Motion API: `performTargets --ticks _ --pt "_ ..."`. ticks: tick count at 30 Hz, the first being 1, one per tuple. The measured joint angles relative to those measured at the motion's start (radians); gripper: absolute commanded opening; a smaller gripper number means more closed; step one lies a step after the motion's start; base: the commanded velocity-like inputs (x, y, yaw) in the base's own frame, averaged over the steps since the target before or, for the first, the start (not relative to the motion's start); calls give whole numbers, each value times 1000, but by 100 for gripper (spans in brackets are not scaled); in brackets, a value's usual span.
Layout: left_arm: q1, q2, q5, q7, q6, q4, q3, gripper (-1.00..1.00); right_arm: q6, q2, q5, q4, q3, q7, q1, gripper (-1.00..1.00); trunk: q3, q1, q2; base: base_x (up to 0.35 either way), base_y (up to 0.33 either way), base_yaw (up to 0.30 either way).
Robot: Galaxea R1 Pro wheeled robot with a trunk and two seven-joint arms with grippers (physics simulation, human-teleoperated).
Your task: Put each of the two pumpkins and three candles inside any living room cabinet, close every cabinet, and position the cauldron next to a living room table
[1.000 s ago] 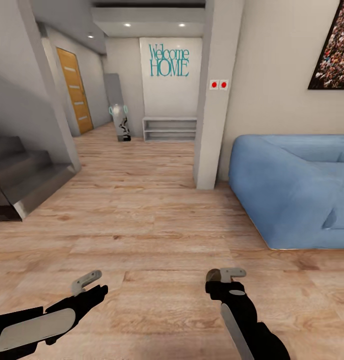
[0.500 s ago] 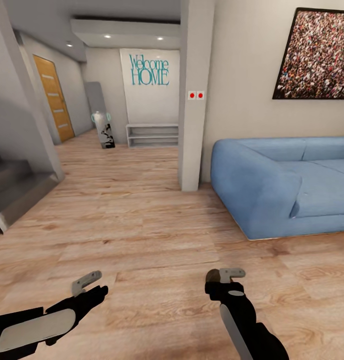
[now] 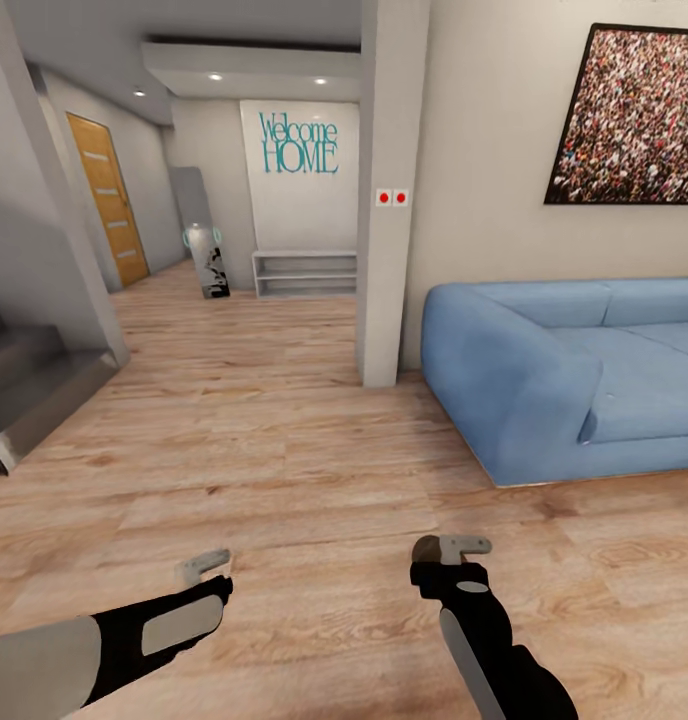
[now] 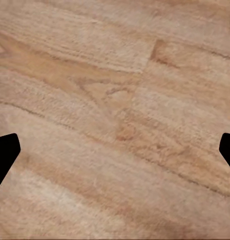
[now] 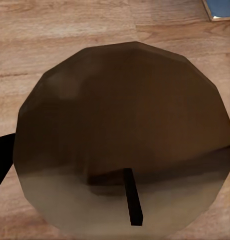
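My right gripper [image 3: 450, 549] hangs low over the wood floor, shut on a brown, stubby candle [image 3: 425, 549]. In the right wrist view the candle's round end [image 5: 125, 125] with its dark wick sits between the two fingertips of that gripper [image 5: 115, 160]. My left gripper [image 3: 205, 566] is also low over the floor, at the lower left of the head view. In the left wrist view its fingertips stand far apart, and this gripper [image 4: 115, 150] is open with bare floorboards between them. The pumpkins, cabinet, cauldron and table are out of view.
A blue sofa [image 3: 554, 370] stands against the right wall under a framed picture [image 3: 634, 115]. A grey pillar [image 3: 389, 200] rises just left of it. Stairs [image 3: 29, 380] are at the left; a hallway with a low shelf [image 3: 304, 272] and an orange door [image 3: 109, 200] lies ahead.
The camera has turned right, bringing more of the sofa and picture into view. My left arm has shifted right and forward. The right gripper keeps its hold on the candle.
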Motion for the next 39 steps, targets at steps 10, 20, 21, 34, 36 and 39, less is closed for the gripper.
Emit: performTargets --ticks 10,20,21,34,36,39 --pt "-1 -203 11 -431 228 543 -2 100 -9 1 -2 21 -3 2 0 -100 31 -38 70 0 0 0" --pt "-1 -219 10 -438 237 566 -2 100 -80 2 -1 71 1 4 0 -100 63 -77 140 0 0 0" --pt "-1 -219 10 -438 238 566 -2 100 -83 2 0 72 0 4 0 -100 66 -81 147 0 0 0" --pt "122 -247 -3 -472 15 585 1 100 -197 -4 -1 102 -1 7 0 -100 106 -130 238 0 0 0" --pt "158 -247 -2 -471 -82 584 2 100 -199 -1 -3 103 -1 7 0 -100 113 -138 252 0 0 0" --pt "209 -245 1 -471 -173 585 2 100 -223 1 -1 105 0 6 0 -100 122 -150 273 0 0 0"
